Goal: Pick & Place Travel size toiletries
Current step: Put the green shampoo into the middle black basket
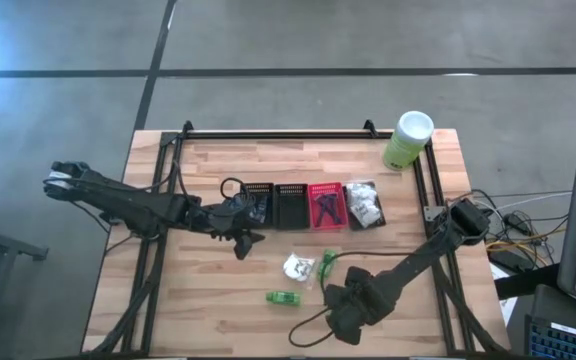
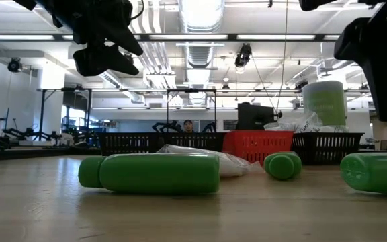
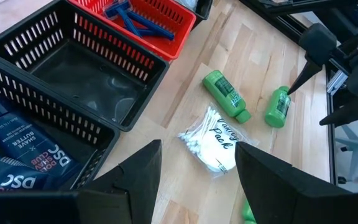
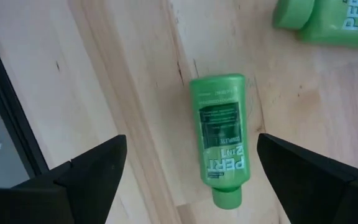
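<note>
Clearly, our right gripper [image 4: 188, 180] hangs with its fingers spread wide and empty above a green bottle [image 4: 221, 138] lying flat on the table [image 4: 135, 93] near its front edge, so we risk the round body rolling or skidding aside if one finger lands first. Its long axis runs between our fingers, cap [image 4: 227, 198] pointing back toward the wrist. Our left gripper [image 3: 197, 180], also spread and empty, waits by the black basket [image 3: 123, 112].
</note>
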